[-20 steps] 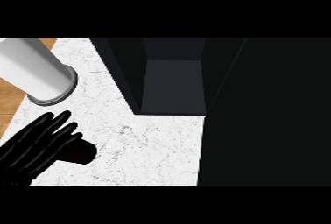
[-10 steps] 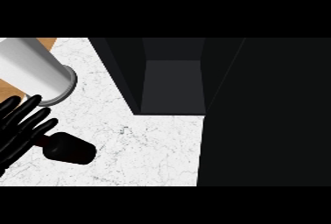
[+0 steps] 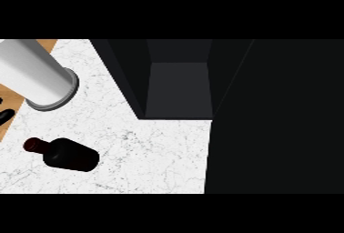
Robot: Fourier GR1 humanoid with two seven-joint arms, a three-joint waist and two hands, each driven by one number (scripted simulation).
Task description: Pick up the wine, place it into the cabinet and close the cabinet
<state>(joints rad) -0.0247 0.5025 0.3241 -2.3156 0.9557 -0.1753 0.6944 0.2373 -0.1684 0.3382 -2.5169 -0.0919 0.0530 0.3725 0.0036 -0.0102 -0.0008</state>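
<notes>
At about eight o'clock in the view, nearest the robot, the wine bottle (image 3: pixel 67 155) sits on the white marble counter (image 3: pixel 154 154) with nothing holding it. Its neck points toward ten o'clock from its body. From this steep angle I cannot tell whether it stands or lies on its side.

At nine o'clock, just beyond the bottle, only a black sliver of the left hand (image 3: pixel 4 116) shows at the picture's edge. It is clear of the bottle, and I cannot tell whether it is open or closed. The right hand is not in view.

So, as I judge it, no step of the task is done. The wine still has to be picked up, put into the cabinet, and the cabinet closed.

Farther off at ten o'clock a white cylinder with a grey rim (image 3: pixel 33 73) stands on the counter, with a wooden strip (image 3: pixel 47 44) past the marble's left edge.

At twelve o'clock the dark cabinet (image 3: pixel 178 86) is open, its grey inner floor showing. A broad dark panel (image 3: pixel 275 118) fills the side from one to five o'clock, and I cannot tell whether it is the cabinet's door.

Bare marble lies between the bottle and the cabinet mouth, so a carry toward two o'clock looks unobstructed. The tight spots are probably the cylinder near the bottle and the counter's left edge.
</notes>
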